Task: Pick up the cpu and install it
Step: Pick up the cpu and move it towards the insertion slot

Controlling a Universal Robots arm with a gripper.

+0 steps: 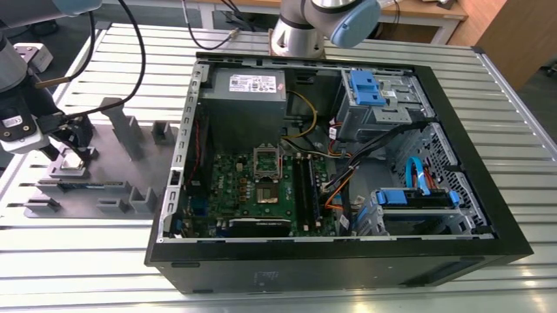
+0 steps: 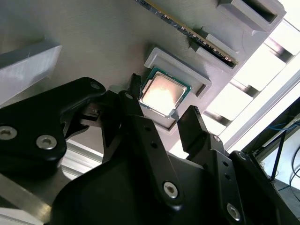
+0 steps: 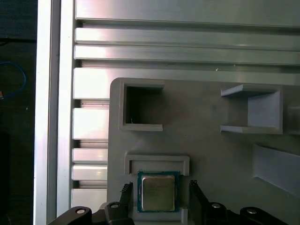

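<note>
Over on the exterior view's left, away from the open case (image 1: 348, 261), the gripper (image 1: 74, 153) hangs low over the grey fixture plate (image 1: 130, 163). Both wrist views show the cpu (image 2: 163, 92) lying flat, shiny side up, in its shallow nest (image 2: 199, 77) on that plate. It is well apart from the green motherboard (image 1: 261, 189) inside the case. The jaws are open a little wider than the chip, with one of the fingers (image 2: 136, 112) on each side of it, and they have hold of nothing. In the second wrist view one tip sits very close to a corner of the chip; I can't tell whether it touches. My worry is the fit. The nest's walls hug the chip closely, so a tip that lands on a wall rather than in the gap could jam, or press down on the plate. The chip also looks turned slightly against the line of the fingers in that view. If they close off square, they could catch a corner first, twist the chip in its pocket or tip one edge up. With so thin a rim to pinch, a shallow or lopsided hold could let it slip out.
</note>
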